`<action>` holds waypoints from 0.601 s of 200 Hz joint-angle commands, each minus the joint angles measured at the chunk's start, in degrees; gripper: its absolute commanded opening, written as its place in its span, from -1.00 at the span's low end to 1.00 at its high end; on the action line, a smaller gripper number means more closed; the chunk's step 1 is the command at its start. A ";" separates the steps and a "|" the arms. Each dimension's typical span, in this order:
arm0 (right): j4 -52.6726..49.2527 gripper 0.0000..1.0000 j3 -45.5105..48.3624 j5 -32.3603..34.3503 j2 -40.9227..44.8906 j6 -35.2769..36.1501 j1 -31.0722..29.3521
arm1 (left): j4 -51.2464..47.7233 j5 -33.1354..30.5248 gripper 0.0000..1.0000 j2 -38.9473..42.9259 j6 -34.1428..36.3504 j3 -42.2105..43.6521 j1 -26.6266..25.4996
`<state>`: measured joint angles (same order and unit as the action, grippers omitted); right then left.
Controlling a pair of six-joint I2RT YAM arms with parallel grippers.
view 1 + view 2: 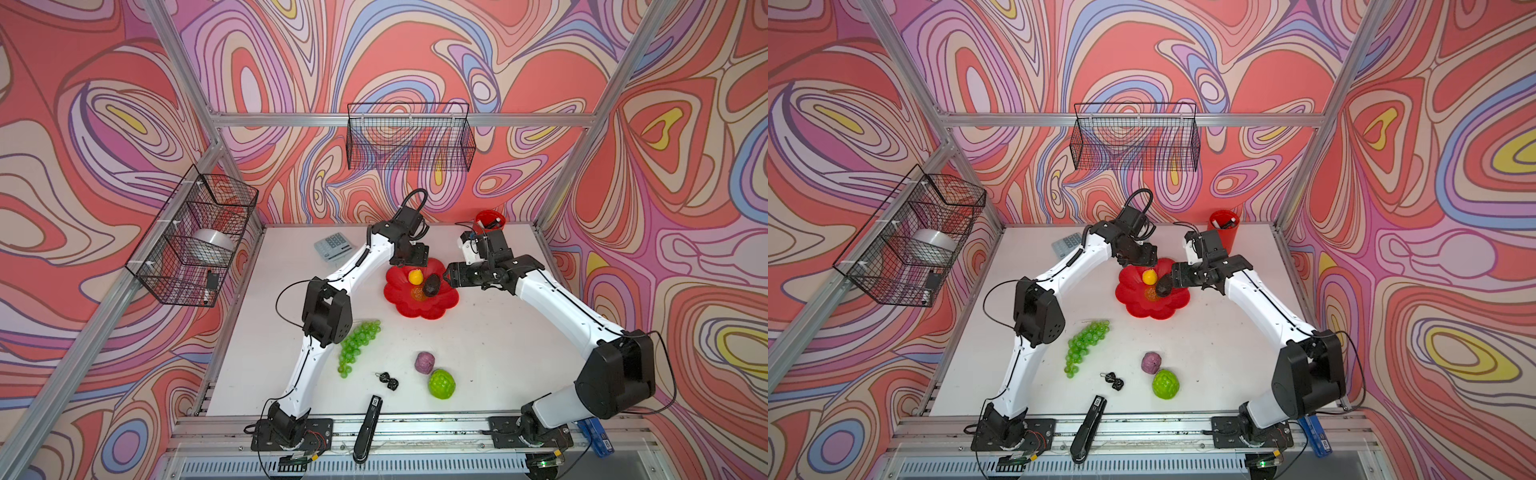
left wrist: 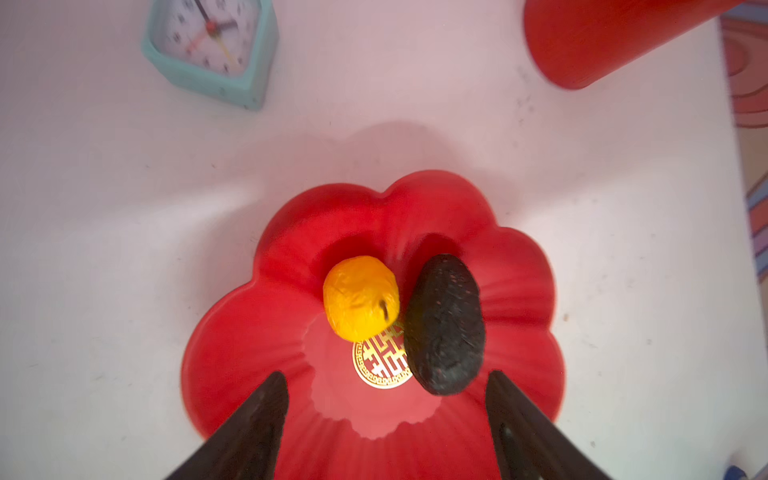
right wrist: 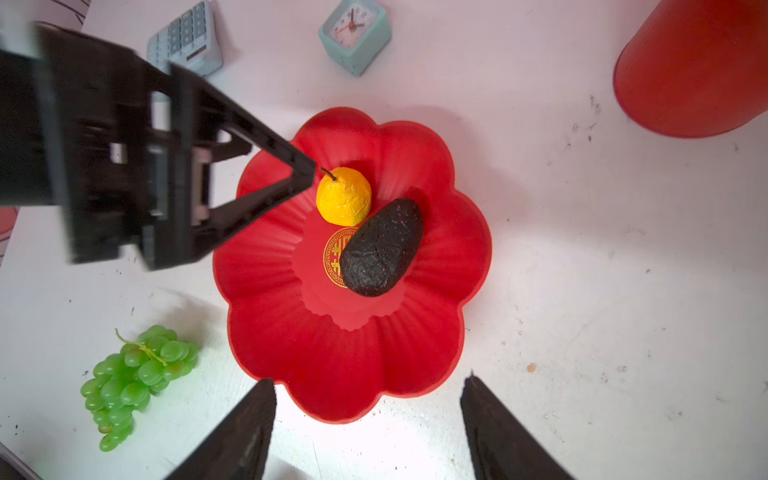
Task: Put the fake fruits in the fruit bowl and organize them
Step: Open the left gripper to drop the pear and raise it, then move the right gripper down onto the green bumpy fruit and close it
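Fruit bowl (image 2: 519, 270) sits mid-table toward the far side, under both grippers. Left gripper (image 2: 386, 374): fingers spread wide, nothing between them, over the bowl's far-left rim. Right gripper (image 3: 369, 378): fingers also apart and empty, at the bowl's right edge.

Inside the bowl, the yellow fruit (image 2: 360, 297) and the avocado (image 2: 444, 324) lie side by side and seem to touch, though the view is blurry. The avocado covers part of the gold emblem (image 2: 380, 361).

On the table (image 1: 498, 332), outside the bowl:
- grape bunch (image 1: 357, 347) beside the left arm
- purple ball (image 1: 424, 362) just beside the bumpy green fruit (image 1: 441, 383), near the front
- black clips (image 1: 387, 380) between the grapes and the green fruit

Farther out are a red cup (image 1: 490, 220), a clock (image 2: 212, 45) and a calculator (image 1: 334, 245) along the far edge.
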<state>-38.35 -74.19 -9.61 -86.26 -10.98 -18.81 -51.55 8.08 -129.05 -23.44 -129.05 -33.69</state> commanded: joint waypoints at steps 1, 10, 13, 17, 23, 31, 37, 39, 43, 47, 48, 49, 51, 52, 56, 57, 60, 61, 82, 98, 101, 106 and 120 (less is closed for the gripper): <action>-3.66 0.47 -2.04 1.77 0.91 0.52 -0.07 | -1.39 -1.29 0.58 6.24 1.51 6.55 0.19; -4.87 0.46 -2.01 2.45 1.21 0.31 -0.46 | -0.56 -1.43 0.57 8.94 1.60 9.93 0.20; -5.20 0.46 -1.93 2.78 1.41 0.23 -0.71 | -0.37 -1.46 0.58 9.78 1.71 11.08 0.25; -5.61 0.46 -1.73 3.14 1.87 -0.03 -0.93 | -0.12 -1.60 0.57 10.96 1.80 12.58 0.19; -5.98 0.46 -1.22 3.74 2.60 -0.45 -1.51 | 0.44 -1.79 0.58 12.88 1.97 14.95 0.21; -6.53 0.46 -0.52 4.33 3.73 -1.16 -2.35 | 1.85 -2.11 0.57 15.53 1.71 18.89 0.21; -7.23 0.46 -0.14 4.82 4.36 -1.80 -3.00 | 3.05 -2.39 0.57 17.67 1.38 21.94 0.21; -7.48 0.46 0.00 5.07 4.64 -2.01 -3.32 | 3.43 -2.33 0.57 18.33 1.27 22.87 0.21; -8.12 0.46 0.11 5.52 4.99 -2.45 -3.78 | 4.31 -2.31 0.57 19.64 1.04 25.08 0.21; -8.79 0.46 0.21 5.99 5.20 -2.94 -4.64 | 5.14 -2.32 0.57 20.97 0.76 26.62 0.23; -8.99 0.46 0.24 6.04 5.30 -3.01 -4.82 | 5.32 -2.34 0.57 21.27 0.68 27.26 0.22; -9.19 0.46 0.26 6.20 5.39 -3.13 -5.01 | 5.45 -2.35 0.57 21.42 0.63 27.84 0.21; -9.59 0.46 0.32 6.45 5.46 -3.40 -5.45 | 5.77 -2.36 0.57 22.14 0.49 28.89 0.21; -9.75 0.46 0.34 6.62 5.52 -3.50 -5.54 | 5.90 -2.36 0.57 22.42 0.45 29.36 0.21; -10.48 0.47 0.53 7.19 5.80 -4.01 -6.67 | 6.32 -2.41 0.57 23.62 0.02 31.05 0.13; -10.68 0.47 0.54 7.35 5.82 -4.11 -6.94 | 6.48 -2.52 0.57 23.91 -0.09 31.49 0.12; -11.32 0.46 0.69 7.85 5.98 -4.41 -7.70 | 6.87 -2.56 0.56 24.75 -0.37 32.75 0.12; -11.53 0.46 0.79 7.98 6.04 -4.62 -7.98 | 6.97 -2.59 0.56 25.04 -0.42 33.18 0.12; -16.83 0.47 2.31 12.04 6.84 -8.68 -14.35 | 9.30 -3.41 0.55 30.60 -2.23 41.41 -0.56; -20.45 0.49 4.89 13.81 8.58 -13.16 -18.23 | 10.60 -4.27 0.55 34.11 -3.26 46.55 -1.17; -20.94 0.49 5.52 13.81 9.05 -14.10 -18.82 | 10.74 -4.37 0.55 34.66 -3.54 47.44 -1.24; -21.65 0.49 6.57 13.91 9.83 -15.47 -19.82 | 11.13 -4.47 0.55 35.43 -3.94 48.83 -1.36; -22.66 0.50 10.21 13.66 11.70 -19.28 -23.44 | 12.31 -4.30 0.55 37.49 -5.08 52.28 -1.47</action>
<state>-54.17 -68.60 0.97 -77.69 -21.78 -38.30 -43.09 5.10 -95.74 -25.54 -81.28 -34.59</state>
